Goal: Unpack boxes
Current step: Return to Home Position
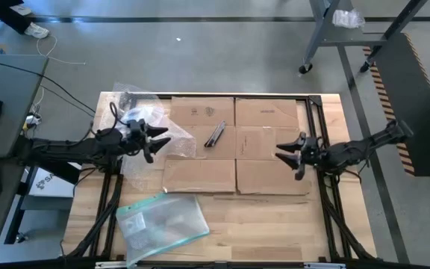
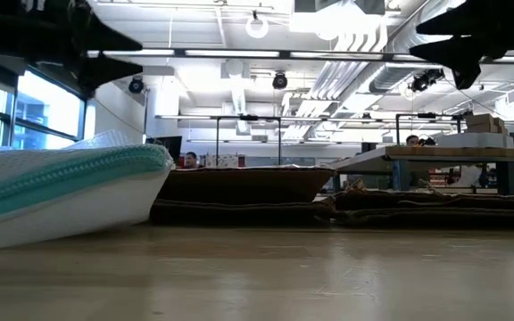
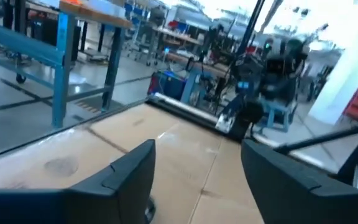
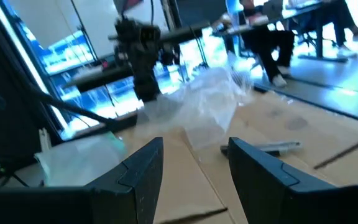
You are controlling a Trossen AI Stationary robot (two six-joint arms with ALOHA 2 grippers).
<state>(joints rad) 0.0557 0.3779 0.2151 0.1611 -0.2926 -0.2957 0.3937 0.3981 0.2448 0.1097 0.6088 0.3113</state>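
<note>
We see the flattened box (image 1: pixel 237 153) at mid-frame on the bench (image 1: pixel 275 224), with a black cutter (image 1: pixel 215 134) lying on it. The left tool (image 1: pixel 161 142) and right tool (image 1: pixel 284 152) hover over its left and right edges, both spread open and empty.

high: even overhead light, table (image 1: pixel 275 224) bright, shadows faint and soft | low: ceiling lamps (image 2: pixel 257 25) flare to white, left arm (image 2: pixel 52 40) and right arm (image 2: pixel 480 36) against them plain black silhouettes (no surface detail at all), pale sheen along the table | wrist views: room behind brightly lit, near fingers (image 3: pixel 123 180) dark, far highlights washed out to white
</note>
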